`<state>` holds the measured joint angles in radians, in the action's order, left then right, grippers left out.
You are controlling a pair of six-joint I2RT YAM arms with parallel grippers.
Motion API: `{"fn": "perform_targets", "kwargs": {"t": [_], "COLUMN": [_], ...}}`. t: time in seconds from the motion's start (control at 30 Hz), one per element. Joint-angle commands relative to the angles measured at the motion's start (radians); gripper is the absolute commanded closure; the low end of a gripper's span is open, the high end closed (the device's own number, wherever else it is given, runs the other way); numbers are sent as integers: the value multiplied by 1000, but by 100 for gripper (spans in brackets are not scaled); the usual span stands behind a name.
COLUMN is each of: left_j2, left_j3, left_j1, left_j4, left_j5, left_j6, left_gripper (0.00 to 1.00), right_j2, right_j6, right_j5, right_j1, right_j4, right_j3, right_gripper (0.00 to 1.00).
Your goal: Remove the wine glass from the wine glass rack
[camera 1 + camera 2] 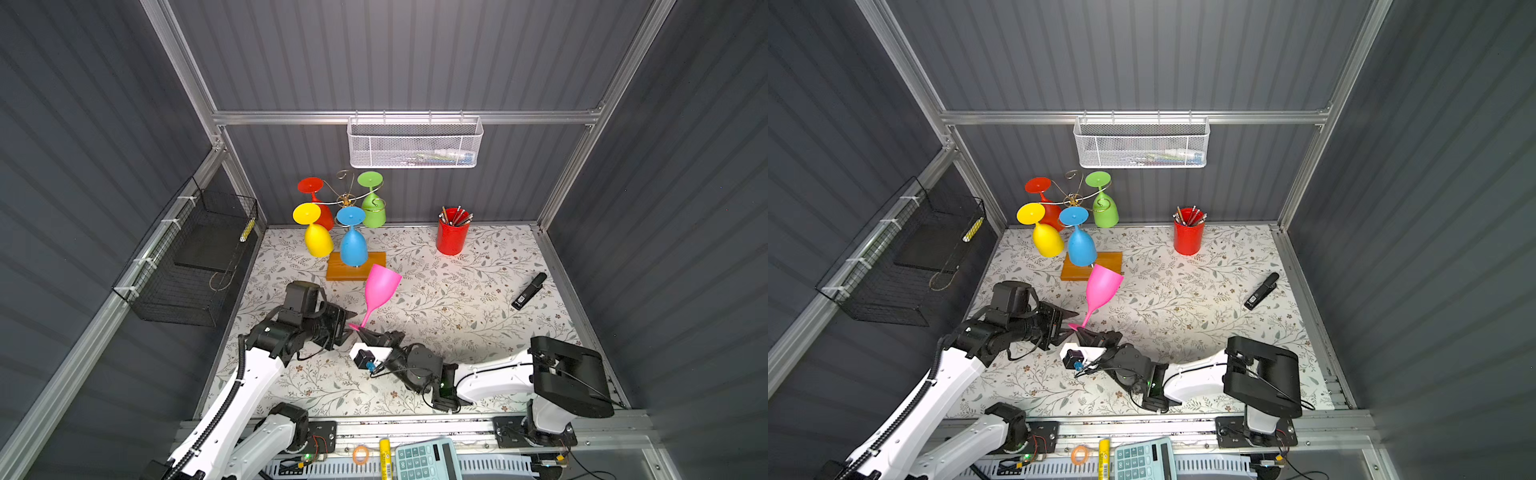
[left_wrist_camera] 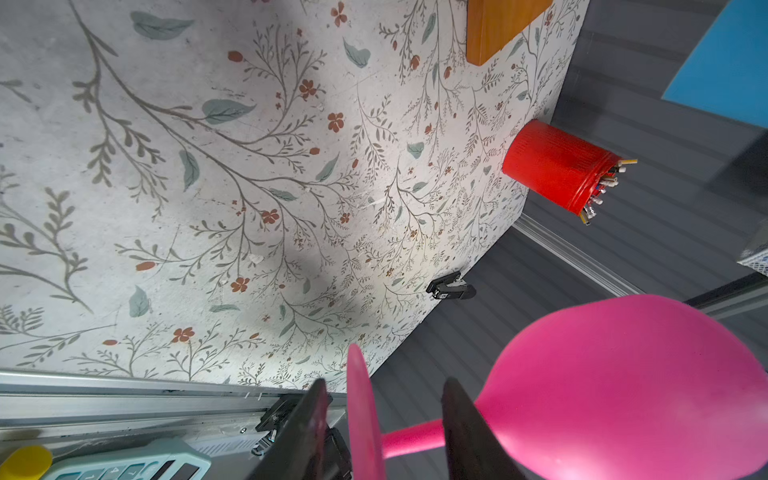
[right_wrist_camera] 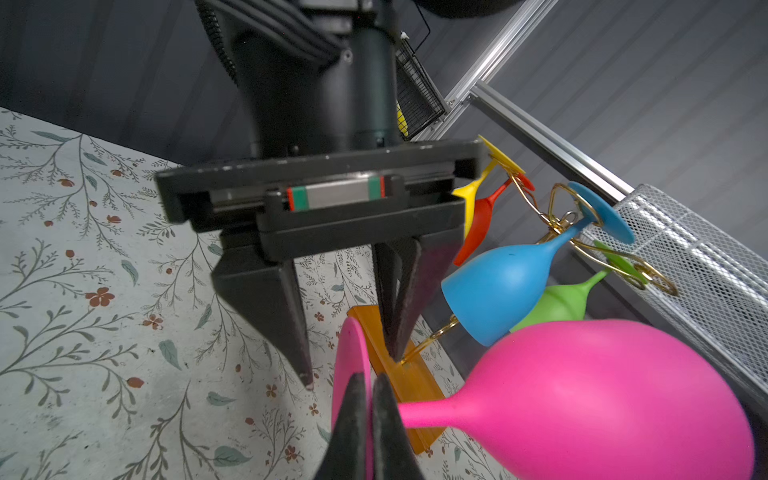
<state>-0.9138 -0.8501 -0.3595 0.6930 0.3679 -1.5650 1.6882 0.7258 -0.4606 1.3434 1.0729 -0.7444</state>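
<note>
A pink wine glass (image 1: 380, 286) (image 1: 1102, 286) hangs tilted in the air just in front of the wine glass rack, whose gold wire arms (image 1: 345, 199) rise from an orange wooden base (image 1: 340, 272) (image 3: 415, 386). My right gripper (image 1: 363, 331) (image 3: 369, 378) is shut on the rim of the glass's foot. My left gripper (image 1: 347, 328) (image 2: 386, 382) is open: one finger stands outside the foot and the other crosses the stem, and I see no contact. Yellow (image 1: 318, 239), blue (image 1: 353, 245) and green (image 1: 372, 208) glasses hang upside down on the rack, with a red one (image 1: 322, 208) behind.
A red cup of pencils (image 1: 452, 237) stands at the back right, and a black stapler (image 1: 528, 291) lies at the right. A white mesh basket (image 1: 415, 143) hangs on the back wall, a black wire basket (image 1: 195, 257) on the left wall. A calculator (image 1: 426, 459) lies by the front rail.
</note>
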Motion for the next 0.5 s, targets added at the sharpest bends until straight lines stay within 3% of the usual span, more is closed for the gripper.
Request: {"fn": "perform_targets", "kwargs": {"t": [0.0, 0.47], "left_j2": [16, 1], "left_j3": [22, 46], "left_j1": [-4, -4], "left_j4": [-9, -50], "left_j5": [10, 27], "left_j6": [-13, -11], "left_gripper": [58, 77], "right_j2": [19, 24], "right_j6": [17, 28], "right_j5": [-15, -15], "right_j1": [4, 4], "right_j4": [2, -26], "right_j3": [-26, -44], "right_gripper": [100, 100]}}
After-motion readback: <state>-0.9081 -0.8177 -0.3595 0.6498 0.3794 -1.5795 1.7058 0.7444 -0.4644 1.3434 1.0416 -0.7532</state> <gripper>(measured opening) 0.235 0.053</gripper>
